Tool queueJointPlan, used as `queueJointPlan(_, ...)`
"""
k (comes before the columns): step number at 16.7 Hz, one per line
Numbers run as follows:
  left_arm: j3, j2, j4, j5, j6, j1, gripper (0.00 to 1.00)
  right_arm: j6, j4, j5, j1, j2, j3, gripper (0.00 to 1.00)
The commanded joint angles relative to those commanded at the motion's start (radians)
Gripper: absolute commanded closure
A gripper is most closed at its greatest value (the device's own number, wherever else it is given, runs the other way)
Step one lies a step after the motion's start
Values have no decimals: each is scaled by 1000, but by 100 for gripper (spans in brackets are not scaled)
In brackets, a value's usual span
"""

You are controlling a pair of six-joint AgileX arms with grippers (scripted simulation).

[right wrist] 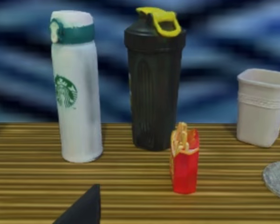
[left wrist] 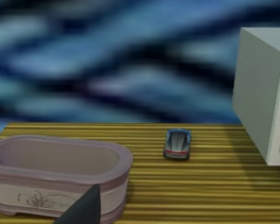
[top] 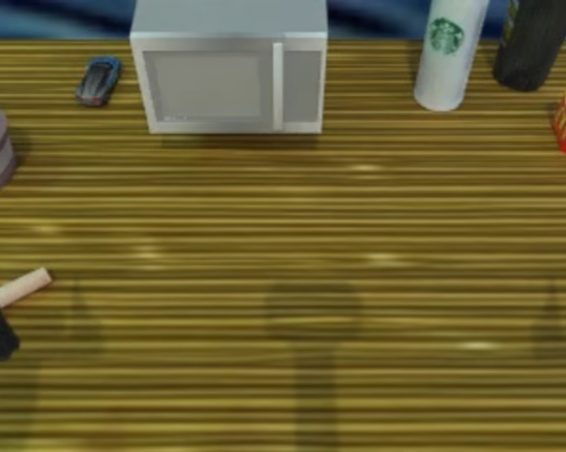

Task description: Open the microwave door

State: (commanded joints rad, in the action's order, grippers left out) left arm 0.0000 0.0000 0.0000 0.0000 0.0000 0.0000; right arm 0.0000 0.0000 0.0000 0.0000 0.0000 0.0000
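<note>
Top view — the microwave [top: 228, 66] sits upper centre, the microwave door [top: 207, 85] flush shut. Our grippers' grip we cannot tell — only dark tips show.

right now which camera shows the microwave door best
The top view: the microwave door shows whole and shut, beside the control strip. The left wrist view catches only the microwave side and a sliver of its front. The right wrist view shows none of it.

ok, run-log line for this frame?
stage: pre-approach | microwave door: closed | microwave: back of table, left of centre | left gripper: near left edge, not at door | right gripper: right side, idle
</note>
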Motion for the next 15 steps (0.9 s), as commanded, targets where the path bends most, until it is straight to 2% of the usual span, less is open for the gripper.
queueJointPlan(4, 31, 31, -11, -7, -11, -13, 0, 0, 0, 0, 0, 0, 0, 0)
queueJointPlan(7, 157, 157, -55, -36, -54, -63, 0, 0, 0, 0, 0, 0, 0, 0)
queueJointPlan(11, 449, 472, -157, -101, -141, -165, 0, 0, 0, 0, 0, 0, 0, 0)
queueJointPlan(15, 800, 914, -292, -179, -241, -289, 0, 0, 0, 0, 0, 0, 0, 0)
